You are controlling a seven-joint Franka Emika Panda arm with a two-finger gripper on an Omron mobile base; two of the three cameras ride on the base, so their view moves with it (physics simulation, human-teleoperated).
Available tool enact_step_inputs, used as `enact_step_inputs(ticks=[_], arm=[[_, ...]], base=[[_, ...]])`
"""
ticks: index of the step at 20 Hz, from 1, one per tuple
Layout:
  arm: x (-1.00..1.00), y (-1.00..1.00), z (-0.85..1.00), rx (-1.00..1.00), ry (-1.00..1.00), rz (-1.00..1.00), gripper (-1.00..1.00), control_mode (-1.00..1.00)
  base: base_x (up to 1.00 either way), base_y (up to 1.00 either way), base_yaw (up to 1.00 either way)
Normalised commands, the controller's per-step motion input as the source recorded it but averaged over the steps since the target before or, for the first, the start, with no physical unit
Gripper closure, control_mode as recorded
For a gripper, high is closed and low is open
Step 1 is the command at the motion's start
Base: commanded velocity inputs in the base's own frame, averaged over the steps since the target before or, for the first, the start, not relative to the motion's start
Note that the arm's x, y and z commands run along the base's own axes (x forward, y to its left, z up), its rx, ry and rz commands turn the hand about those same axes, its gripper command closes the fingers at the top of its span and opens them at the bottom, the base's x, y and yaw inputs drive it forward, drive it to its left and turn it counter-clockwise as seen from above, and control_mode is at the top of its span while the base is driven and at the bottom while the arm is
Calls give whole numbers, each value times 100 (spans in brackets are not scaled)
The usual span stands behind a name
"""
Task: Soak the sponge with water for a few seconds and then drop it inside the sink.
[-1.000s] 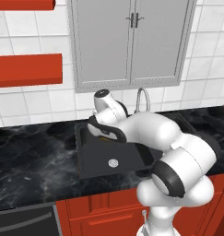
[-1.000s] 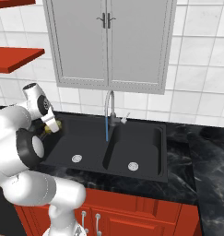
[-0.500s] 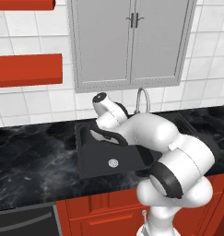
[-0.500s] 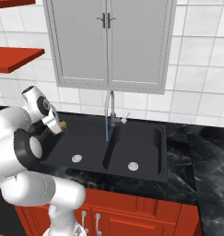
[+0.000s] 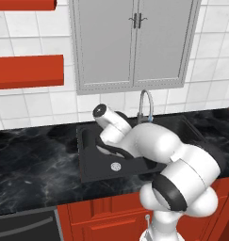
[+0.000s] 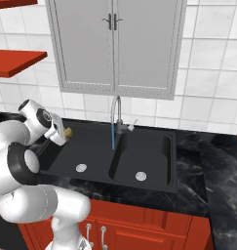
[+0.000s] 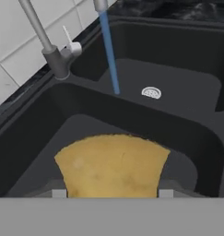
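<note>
Over at the left end of the matte black double-basin sink (image 6: 154,180), the two-finger gripper (image 6: 65,133) is clamped on the small yellow-tan sponge (image 7: 112,165), holding it above the left basin. Only a tiny tan bit (image 6: 68,132) peeks out past the hand in the right base view. Further right, a thin blue water stream (image 6: 113,136) runs from the curved grey faucet (image 6: 116,113), well apart from the sponge, and the hand camera cuts off the sponge's lower edge and the fingertips.

Sponge (image 7: 112,166): yellow-tan, bottom centre of the hand view, up in the air over the near basin, not under the stream. In the right base view it's a small tan bit at left centre. Sink (image 6: 154,168): matte black, two basins, silver drains, blue water running onto the divider at frame centre.
</note>
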Motion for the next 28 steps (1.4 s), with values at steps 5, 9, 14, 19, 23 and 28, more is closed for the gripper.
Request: enact_step_inputs(ticks=[5,9,14,19,23,28], arm=[[12,0,-6,-1,-15,0,100,-100],[27,-16,-6,-10,-11,0,100,-100],[7,-36,-3,-7,-1,0,100,-100],[0,-42,-2,-4,0,-1,100,-100],[0,-35,8,-1,0,-3,100,-100],[-1,-32,12,0,0,-3,100,-100]], base=[[0,0,0],[0,0,0],[0,0,0],[0,0,0],[0,0,0],[0,0,0]])
